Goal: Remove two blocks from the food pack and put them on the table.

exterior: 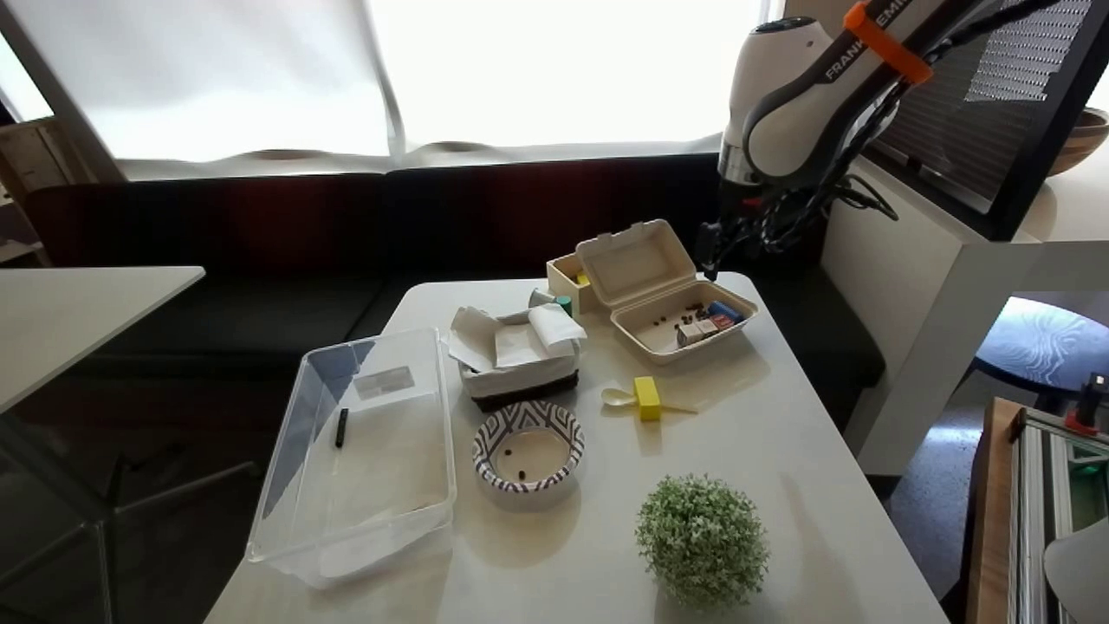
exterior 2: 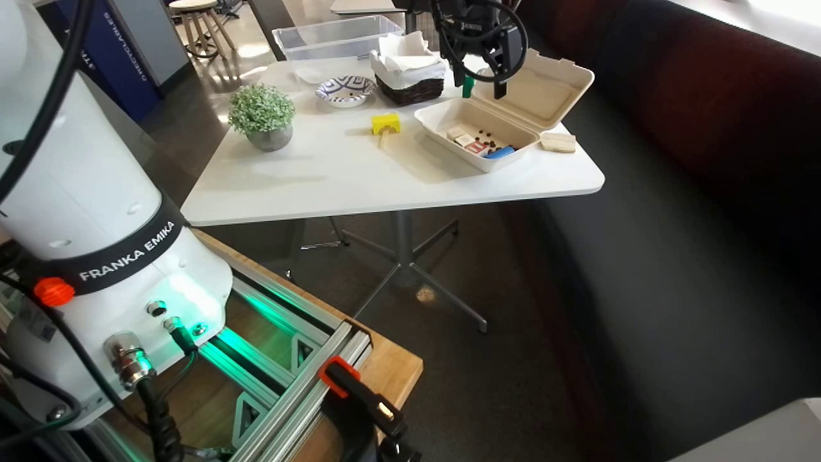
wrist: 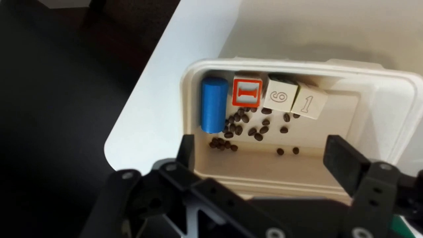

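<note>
The food pack (exterior: 663, 356) is a beige clamshell box standing open on the white table (exterior: 589, 563). It also shows in an exterior view (exterior 2: 449, 142) and in the wrist view (wrist: 294, 63). In the wrist view it holds a red-framed "I" block (wrist: 247, 92), a "6" block (wrist: 280, 96) and a "1" block (wrist: 309, 101) along one wall. A blue cylinder (wrist: 214, 107) and scattered dark beans (wrist: 238, 130) lie there too. My gripper (wrist: 261, 148) is open and empty above the box, fingers wide apart, pointing down. It also shows in an exterior view (exterior 2: 479, 85).
A yellow block (exterior: 647, 399) lies across a spoon (exterior: 618, 397) near the box. A paper-lined basket (exterior: 520, 381), a patterned bowl (exterior: 528, 416), a clear plastic bin (exterior: 381, 520) and a potted plant (exterior: 703, 542) stand around. A wooden box (exterior: 563, 279) sits behind the lid.
</note>
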